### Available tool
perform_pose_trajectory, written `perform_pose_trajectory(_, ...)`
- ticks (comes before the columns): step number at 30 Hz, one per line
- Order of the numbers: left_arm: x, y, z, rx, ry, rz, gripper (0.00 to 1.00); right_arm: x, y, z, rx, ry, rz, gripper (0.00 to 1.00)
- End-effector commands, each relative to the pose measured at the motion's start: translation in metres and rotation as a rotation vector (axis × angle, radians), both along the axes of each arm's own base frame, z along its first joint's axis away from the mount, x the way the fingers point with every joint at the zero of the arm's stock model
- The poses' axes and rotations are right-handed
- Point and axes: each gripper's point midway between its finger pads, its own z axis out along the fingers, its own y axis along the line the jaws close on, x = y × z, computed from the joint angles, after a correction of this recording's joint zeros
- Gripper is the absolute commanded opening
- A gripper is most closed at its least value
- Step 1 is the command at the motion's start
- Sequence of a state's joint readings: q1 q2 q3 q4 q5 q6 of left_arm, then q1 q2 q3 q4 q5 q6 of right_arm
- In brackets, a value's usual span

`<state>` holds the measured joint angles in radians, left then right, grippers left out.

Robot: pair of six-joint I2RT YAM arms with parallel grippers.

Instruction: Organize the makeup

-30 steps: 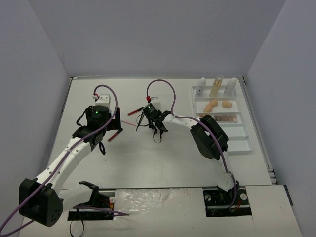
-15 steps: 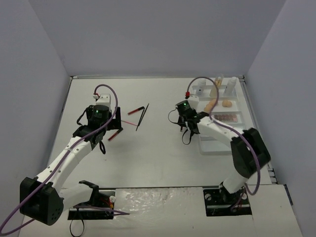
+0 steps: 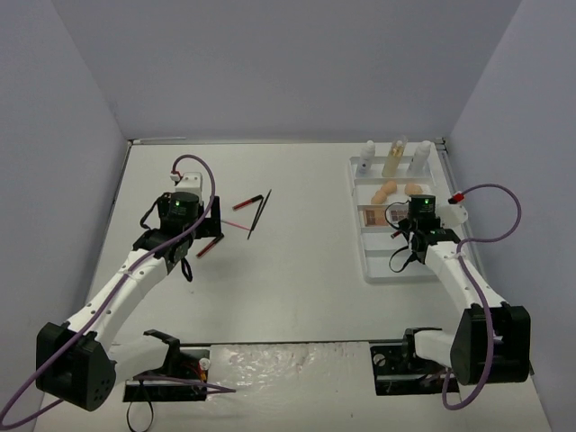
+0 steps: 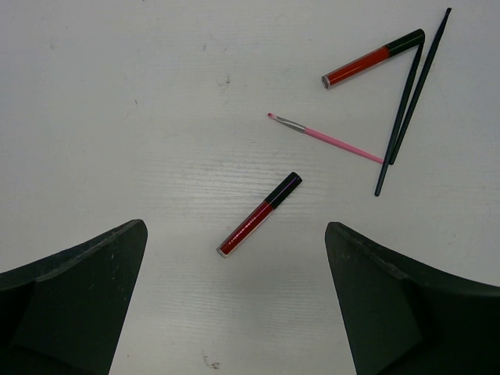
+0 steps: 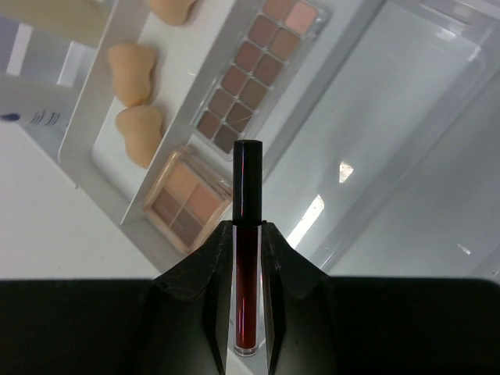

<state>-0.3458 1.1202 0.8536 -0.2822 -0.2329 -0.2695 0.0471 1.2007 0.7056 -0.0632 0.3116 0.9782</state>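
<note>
My right gripper (image 5: pixel 248 226) is shut on a red lip tube (image 5: pixel 247 180) with a black cap, held above the white tray (image 5: pixel 406 117) near a small quad palette (image 5: pixel 186 205) and a long eyeshadow palette (image 5: pixel 254 70). Beige sponges (image 5: pixel 131 74) lie in the neighbouring compartment. In the top view this gripper (image 3: pixel 402 219) hangs over the tray's middle. My left gripper (image 4: pixel 234 228) stands open above a second lip tube (image 4: pixel 259 215) on the table. Beyond it lie a pink brush (image 4: pixel 328 139), two black brushes (image 4: pixel 406 101) and a third lip tube (image 4: pixel 373 58).
The tray (image 3: pixel 405 270) sits at the right of the table. Two white bottles (image 3: pixel 366 157) and an amber bottle (image 3: pixel 394 157) stand in its far row. The loose brushes (image 3: pixel 259 213) lie in the table's left half. Grey walls enclose the table.
The right arm has swung from the brushes at the table's middle over to the tray, carrying the lip tube. The left arm has not moved.
</note>
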Motion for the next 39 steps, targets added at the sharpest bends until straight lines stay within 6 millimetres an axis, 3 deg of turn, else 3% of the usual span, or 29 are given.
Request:
perform_pose_trajectory(1,0.014,-0.006,0.033,-0.031,-0.093,0.002,0.97,0.010,-0.023,-0.003,0.096,-0.044,-0.183,0.00)
perform_pose_trajectory(5,0.014,-0.006,0.033,-0.033,-0.095,0.003,0.97,0.016,-0.030,-0.015,0.127,-0.015,-0.230,0.00)
perform_pose_trajectory(10,0.014,-0.005,0.033,-0.028,-0.096,0.002,0.97,0.015,-0.030,-0.029,0.154,0.023,-0.253,0.12)
perform_pose_trajectory(14,0.014,-0.006,0.031,-0.026,-0.089,-0.003,0.97,0.013,-0.028,-0.033,0.166,0.036,-0.247,0.32)
perform_pose_trajectory(18,0.017,-0.011,0.027,-0.030,-0.074,-0.032,0.97,0.017,-0.023,-0.025,0.170,0.022,-0.210,0.51)
perform_pose_trajectory(23,0.026,-0.029,0.025,-0.037,-0.046,-0.136,0.97,0.026,-0.017,0.010,0.121,-0.034,-0.073,0.66)
perform_pose_trajectory(26,0.043,-0.045,0.035,-0.042,-0.045,-0.219,0.97,0.033,-0.008,0.044,0.025,-0.070,0.126,0.72)
perform_pose_trajectory(27,0.052,-0.050,0.046,-0.025,-0.070,-0.257,0.97,0.035,-0.003,0.053,0.006,-0.082,0.181,0.77)
perform_pose_trajectory(32,0.090,-0.074,0.036,0.015,-0.017,-0.458,0.94,0.040,0.023,0.094,-0.089,-0.158,0.482,0.88)
perform_pose_trajectory(33,0.096,-0.077,0.021,0.022,0.031,-0.494,0.93,0.040,0.028,0.099,-0.100,-0.169,0.523,0.89)
perform_pose_trajectory(34,0.101,-0.080,0.024,0.020,0.034,-0.522,0.92,0.040,0.031,0.103,-0.111,-0.181,0.556,0.89)
perform_pose_trajectory(36,0.115,-0.089,0.017,0.009,0.075,-0.610,0.87,0.039,0.039,0.115,-0.148,-0.214,0.648,0.89)
perform_pose_trajectory(38,0.128,-0.092,-0.006,0.000,0.138,-0.643,0.78,0.036,0.043,0.125,-0.181,-0.241,0.696,0.89)
perform_pose_trajectory(39,0.137,-0.095,0.000,0.004,0.126,-0.664,0.68,0.035,0.045,0.129,-0.198,-0.251,0.718,0.89)
